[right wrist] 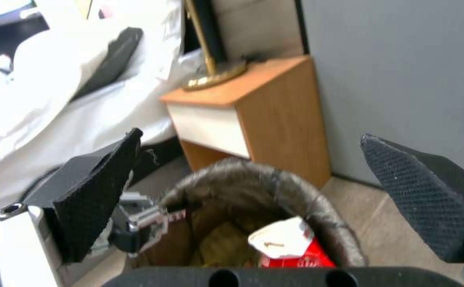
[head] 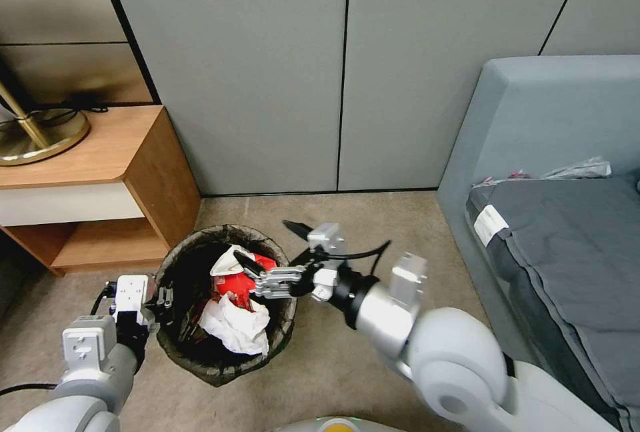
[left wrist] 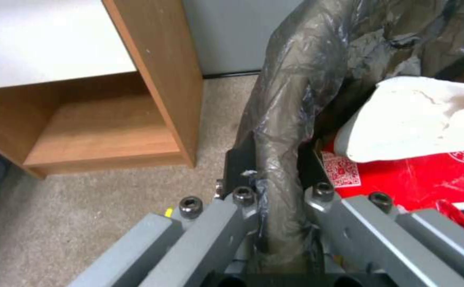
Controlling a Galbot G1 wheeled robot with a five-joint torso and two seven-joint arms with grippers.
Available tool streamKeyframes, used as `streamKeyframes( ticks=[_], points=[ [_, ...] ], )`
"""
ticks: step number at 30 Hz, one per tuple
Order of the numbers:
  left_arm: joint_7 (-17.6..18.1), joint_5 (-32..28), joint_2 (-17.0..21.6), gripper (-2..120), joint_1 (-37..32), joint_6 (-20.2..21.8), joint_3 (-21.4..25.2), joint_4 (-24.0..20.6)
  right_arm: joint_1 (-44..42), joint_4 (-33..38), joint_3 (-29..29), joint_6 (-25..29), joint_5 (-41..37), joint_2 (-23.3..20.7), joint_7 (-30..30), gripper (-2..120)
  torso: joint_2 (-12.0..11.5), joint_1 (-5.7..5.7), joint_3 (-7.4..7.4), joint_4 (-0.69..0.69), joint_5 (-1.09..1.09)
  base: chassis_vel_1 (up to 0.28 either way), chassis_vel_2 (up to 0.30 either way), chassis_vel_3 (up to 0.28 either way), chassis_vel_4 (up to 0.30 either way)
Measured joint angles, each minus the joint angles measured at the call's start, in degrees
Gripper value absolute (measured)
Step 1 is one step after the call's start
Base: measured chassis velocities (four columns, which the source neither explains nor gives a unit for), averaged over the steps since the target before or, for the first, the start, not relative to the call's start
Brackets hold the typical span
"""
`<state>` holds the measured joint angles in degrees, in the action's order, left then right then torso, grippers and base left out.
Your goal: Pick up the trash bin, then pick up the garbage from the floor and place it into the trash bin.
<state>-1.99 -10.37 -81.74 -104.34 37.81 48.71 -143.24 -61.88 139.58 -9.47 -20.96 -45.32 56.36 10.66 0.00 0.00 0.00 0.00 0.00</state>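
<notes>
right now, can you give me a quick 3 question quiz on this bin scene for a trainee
1. True or false: the left gripper is shut on the trash bin rim.
2. What is the right gripper doing? A) open above the bin B) holding a carton C) resting on the bedside cabinet
3. Fill in: on top of the red carton inside the bin lies crumpled white ____.

Key: 1 true; 2 A; 3 paper
</notes>
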Motion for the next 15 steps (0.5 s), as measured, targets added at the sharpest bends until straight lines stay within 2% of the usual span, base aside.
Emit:
streamKeyframes(
  ticks=[6,9,10,12,15],
  points=[
    [0.0,-0.3,0.1,1,0.0,0.0,0.1,0.0,-4.8,2.0,2.8,2.2,4.6,-0.5,-0.2,100,0.0,0.0,0.0,0.0,0.0,0.0,0.0,0.0,0.0],
    [0.0,-0.5,0.0,1,-0.1,0.1,0.1,0.0,-11.8,2.3,8.7,4.4,11.2,0.8,-0.4,100,0.0,0.0,0.0,-0.01,0.0,0.0,0.0,0.0,0.0],
    [0.0,-0.5,0.0,1,-0.1,0.1,0.1,0.0,-11.8,2.3,8.7,4.4,11.2,0.8,-0.4,100,0.0,0.0,0.0,-0.01,0.0,0.0,0.0,0.0,0.0],
    [0.0,-1.5,0.0,1,-0.1,0.3,0.6,0.0,-18.0,1.0,15.2,6.5,17.5,3.4,-0.4,100,0.0,0.0,0.0,0.01,0.0,0.0,0.0,0.0,0.0],
    [0.1,-1.9,0.0,1,0.1,0.6,0.8,0.0,-22.3,-0.2,18.8,8.0,23.0,6.1,-0.4,100,0.0,0.0,0.0,-0.01,0.0,0.0,0.0,0.0,0.0]
  ],
)
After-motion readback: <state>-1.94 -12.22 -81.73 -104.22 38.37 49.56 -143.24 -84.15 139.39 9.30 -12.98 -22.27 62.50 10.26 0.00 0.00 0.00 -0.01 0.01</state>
